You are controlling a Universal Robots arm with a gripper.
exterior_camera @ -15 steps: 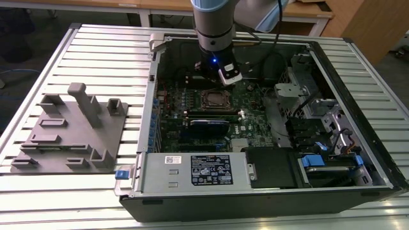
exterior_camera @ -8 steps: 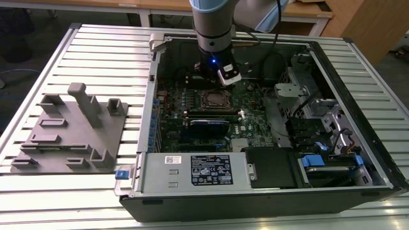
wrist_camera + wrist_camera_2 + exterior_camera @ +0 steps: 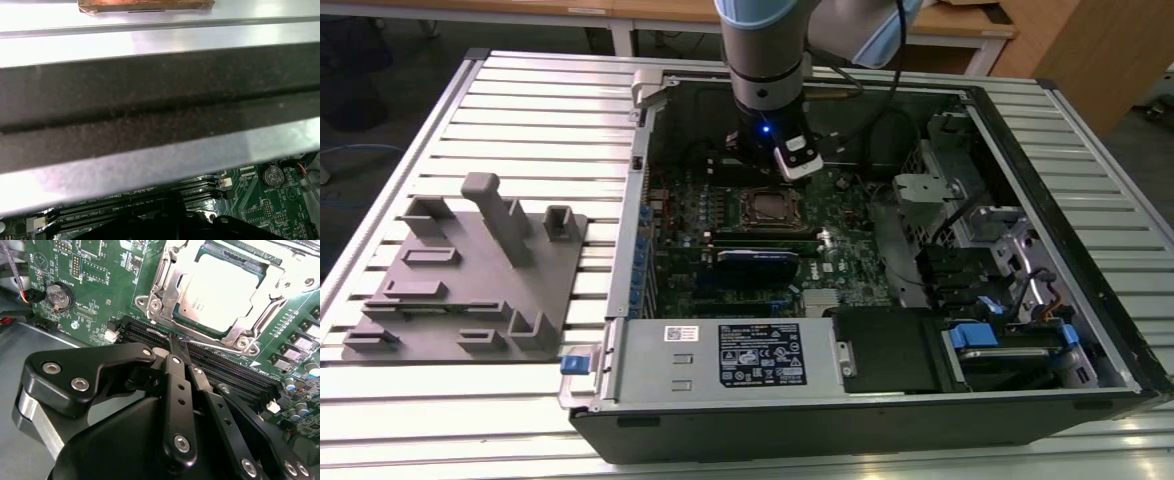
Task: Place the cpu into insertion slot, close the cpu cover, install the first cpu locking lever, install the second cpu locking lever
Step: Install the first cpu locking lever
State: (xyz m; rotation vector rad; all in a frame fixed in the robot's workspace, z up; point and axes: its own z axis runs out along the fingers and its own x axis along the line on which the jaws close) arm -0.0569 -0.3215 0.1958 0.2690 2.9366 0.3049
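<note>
Black linkages of the gripper (image 3: 172,347) crowd the front of the second wrist view, cutting off the near part of the green motherboard (image 3: 100,270). Its two fingers (image 3: 176,390) are drawn together at the tip with no gap between them. The tip stands right at a thin wire locking lever (image 3: 210,344) that runs along the socket's near edge. Whether the tip pinches that wire or only touches it cannot be made out. Just past the tip, the cpu (image 3: 227,287) lies flat in the insertion slot (image 3: 747,212), its pale top glaring under the light. The cpu cover (image 3: 167,290) lies down around it, with the far corner out of frame. Long black memory slots (image 3: 225,367) run between the gripper and the socket, and a coin cell (image 3: 59,295) sits off to one side. In the first wrist view a blurred dark band (image 3: 160,100) between bright metal strips hides most of the board. In the exterior view the arm reaches down into the open computer case (image 3: 881,400), over the socket. A grey fixture block (image 3: 467,270) rests on the slatted table (image 3: 400,430) at the exterior view's left.
</note>
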